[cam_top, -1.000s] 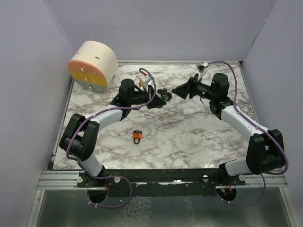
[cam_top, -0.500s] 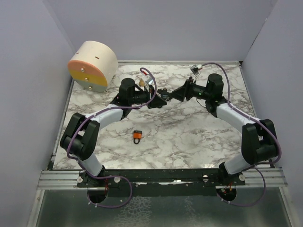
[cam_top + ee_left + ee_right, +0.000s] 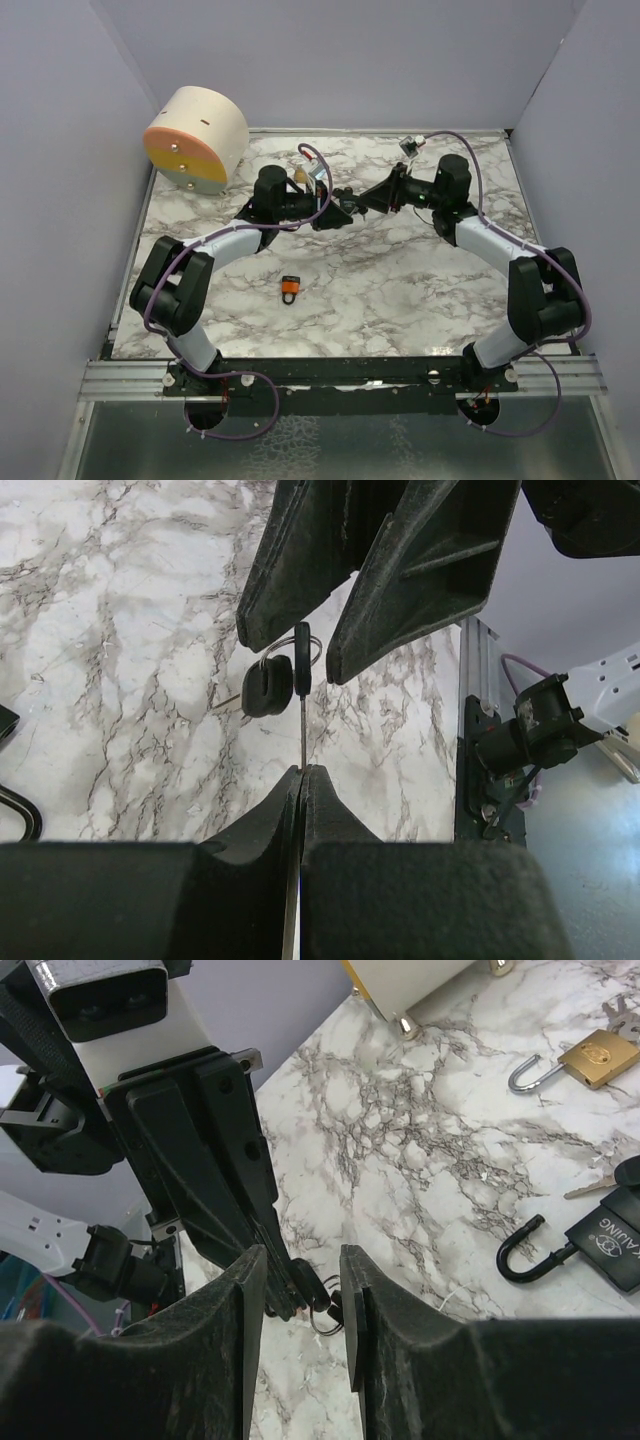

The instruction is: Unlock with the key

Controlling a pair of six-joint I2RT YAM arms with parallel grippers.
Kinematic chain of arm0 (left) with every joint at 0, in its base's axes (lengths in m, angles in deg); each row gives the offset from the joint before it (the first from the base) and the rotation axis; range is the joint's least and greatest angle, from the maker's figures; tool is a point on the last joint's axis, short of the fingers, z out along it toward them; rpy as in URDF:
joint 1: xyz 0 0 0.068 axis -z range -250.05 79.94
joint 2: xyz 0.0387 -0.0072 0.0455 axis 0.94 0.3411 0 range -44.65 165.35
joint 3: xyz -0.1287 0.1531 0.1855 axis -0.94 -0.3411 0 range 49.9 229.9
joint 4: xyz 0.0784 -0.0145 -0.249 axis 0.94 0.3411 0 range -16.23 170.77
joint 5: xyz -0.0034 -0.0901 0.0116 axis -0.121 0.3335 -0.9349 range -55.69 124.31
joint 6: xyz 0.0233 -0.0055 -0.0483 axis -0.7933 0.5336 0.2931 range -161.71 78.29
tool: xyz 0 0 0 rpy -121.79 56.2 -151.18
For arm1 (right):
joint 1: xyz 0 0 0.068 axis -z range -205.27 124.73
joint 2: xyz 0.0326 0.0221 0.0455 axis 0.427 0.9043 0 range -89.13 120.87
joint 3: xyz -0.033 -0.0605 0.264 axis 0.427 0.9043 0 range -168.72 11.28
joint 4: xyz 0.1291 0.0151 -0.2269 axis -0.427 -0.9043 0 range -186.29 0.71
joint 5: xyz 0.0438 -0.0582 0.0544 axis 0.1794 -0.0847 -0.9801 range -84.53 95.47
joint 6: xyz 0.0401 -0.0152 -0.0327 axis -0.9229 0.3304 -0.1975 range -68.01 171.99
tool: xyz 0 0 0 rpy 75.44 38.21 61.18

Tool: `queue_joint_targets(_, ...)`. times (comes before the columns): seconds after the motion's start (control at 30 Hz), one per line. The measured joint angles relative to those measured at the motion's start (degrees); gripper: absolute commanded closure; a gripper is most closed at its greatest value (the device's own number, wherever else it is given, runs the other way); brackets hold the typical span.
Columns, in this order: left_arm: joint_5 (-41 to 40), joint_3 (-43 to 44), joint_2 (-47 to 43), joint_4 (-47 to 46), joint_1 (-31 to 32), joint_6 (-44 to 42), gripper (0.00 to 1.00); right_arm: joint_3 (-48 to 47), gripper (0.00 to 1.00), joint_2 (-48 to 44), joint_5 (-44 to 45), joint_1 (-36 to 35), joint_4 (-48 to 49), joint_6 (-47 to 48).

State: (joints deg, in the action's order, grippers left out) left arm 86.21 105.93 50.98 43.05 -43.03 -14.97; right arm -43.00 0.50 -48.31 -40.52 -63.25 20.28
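An orange padlock (image 3: 290,288) lies on the marble table (image 3: 400,280) toward the bases. Beyond it, your left gripper (image 3: 300,780) pinches the blade of a black-headed key (image 3: 301,665), jaws fully closed (a second key (image 3: 265,688) dangles beside it). Your right gripper (image 3: 298,1265), jaws part-open, straddles that key's head from the right without gripping it.

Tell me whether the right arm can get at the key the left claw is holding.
Probably yes. The left claw pinches the key by its blade, leaving the head exposed, and the right claw sits open around that head with nothing between.
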Motion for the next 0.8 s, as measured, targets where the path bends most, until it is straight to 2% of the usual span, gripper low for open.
queue_joint_targets(0.17, 0.3, 0.9, 0.7, 0.4, 0.1, 0.0, 1.0, -0.4, 0.7, 0.9, -0.8, 0.0, 0.1, 0.0)
queue_joint_targets(0.37, 0.6, 1.3, 0.9, 0.5, 0.1, 0.0, 1.0, -1.0, 0.84, 1.2, -1.2, 0.0, 0.1, 0.1)
queue_joint_targets(0.5, 0.7, 1.6, 0.9, 0.8, 0.1, 0.0, 1.0, -1.2, 0.88, 1.3, -1.5, 0.0, 0.1, 0.4)
queue_joint_targets(0.67, 0.7, 1.7, 1.0, 0.9, 0.1, 0.0, 1.0, -1.7, 0.99, 1.3, -1.9, 0.0, -0.5, 0.8)
queue_joint_targets(0.8, 0.7, 1.7, 1.0, 1.5, 0.1, 0.0, 1.0, -1.7, 0.99, 1.3, -2.0, 0.0, -1.0, 1.3)
